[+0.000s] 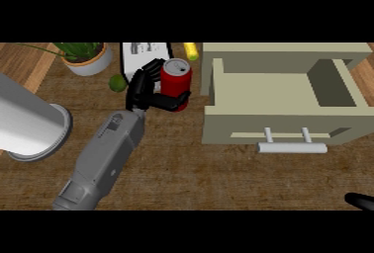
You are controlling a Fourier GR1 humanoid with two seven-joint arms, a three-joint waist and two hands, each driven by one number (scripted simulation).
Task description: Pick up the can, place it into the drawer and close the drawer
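On the counter, left of the drawer: left hand [146, 91] grasps the can [175, 79], fingers and thumb curled round it.
Can: red, upright, silver top visible.
Drawer [281, 121]: pulled open, handle [292, 147] facing the view's lower edge.
Right hand [360, 200]: only a tip shows at lower right; state cannot be told.

I have a single head view, looking steeply down on the wooden tabletop [190, 178] from above and fairly near. My left forearm enters from the lower edge; the open drawer [281, 94] sits upper right.
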